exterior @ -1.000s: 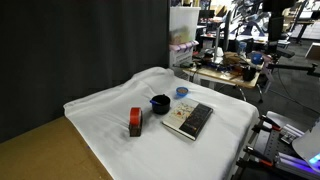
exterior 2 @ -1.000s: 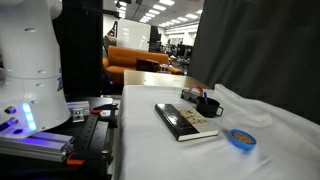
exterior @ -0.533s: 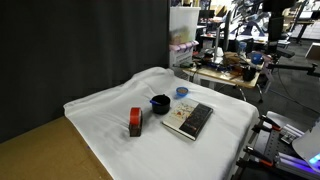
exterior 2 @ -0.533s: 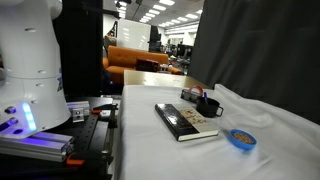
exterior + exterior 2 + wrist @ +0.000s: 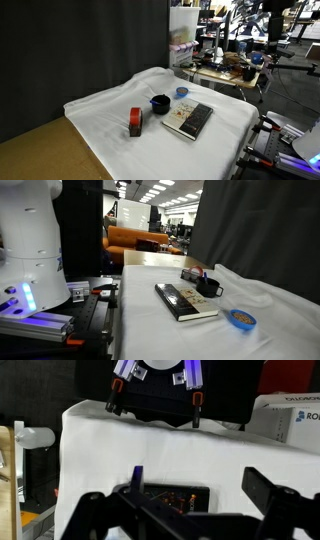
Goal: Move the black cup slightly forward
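Note:
The black cup [image 5: 160, 102] stands upright on the white cloth, between the red object [image 5: 135, 122] and the small blue bowl [image 5: 182, 92]. It also shows in an exterior view [image 5: 209, 286], just behind a dark book. My gripper [image 5: 185, 510] appears in the wrist view and the first exterior view. It is open and empty, with its dark fingers [image 5: 275, 495] spread wide, and it hangs high over the book [image 5: 165, 493]. The cup is out of the wrist view, and the gripper is out of the second exterior view.
A dark book [image 5: 188, 120] lies in front of the cup, toward the robot's side. The white cloth [image 5: 110, 105] covers the table. The robot base [image 5: 30, 250] stands at the table's end. Cluttered lab benches [image 5: 225, 65] stand beyond the table.

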Motion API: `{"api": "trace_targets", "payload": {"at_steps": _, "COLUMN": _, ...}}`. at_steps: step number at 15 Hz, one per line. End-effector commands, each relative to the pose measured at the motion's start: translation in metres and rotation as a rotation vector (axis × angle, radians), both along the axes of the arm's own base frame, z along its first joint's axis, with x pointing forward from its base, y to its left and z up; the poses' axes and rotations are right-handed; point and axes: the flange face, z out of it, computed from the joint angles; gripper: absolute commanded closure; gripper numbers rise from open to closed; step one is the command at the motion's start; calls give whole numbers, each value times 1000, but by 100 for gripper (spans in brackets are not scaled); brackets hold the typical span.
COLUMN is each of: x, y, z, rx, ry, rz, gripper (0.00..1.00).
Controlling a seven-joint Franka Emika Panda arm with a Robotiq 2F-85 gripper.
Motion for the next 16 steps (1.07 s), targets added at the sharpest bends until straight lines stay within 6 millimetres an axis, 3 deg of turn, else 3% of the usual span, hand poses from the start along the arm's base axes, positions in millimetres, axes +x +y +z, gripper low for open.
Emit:
{"api": "trace_targets", "payload": {"at_steps": 1, "x": 0, "y": 0, "z": 1, "rx": 0, "ry": 1, "rz": 0, "gripper": 0}}
{"api": "trace_targets", "payload": {"at_steps": 7, "x": 1, "y": 4, "z": -2, "rx": 20, "ry": 7, "rz": 17, "gripper": 0}}
{"api": "trace_targets", "payload": {"at_steps": 12, "x": 6, "y": 31, "z": 1, "rx": 37, "ry": -33, "rz": 133, "gripper": 0}}
{"api": "trace_targets", "payload": {"at_steps": 13, "x": 10, "y": 38, "z": -20, "rx": 36, "ry": -43, "rz": 150, "gripper": 0}}
{"api": "trace_targets", "payload": {"at_steps": 14, "x": 14, "y": 46, "z": -57, "rx": 35, "ry": -56, "rz": 155, "gripper": 0}}
{"api": "trace_targets", "payload": {"at_steps": 16, "x": 25, "y": 52, "z": -100, "rx": 19, "ry": -62, "rz": 148, "gripper": 0}}
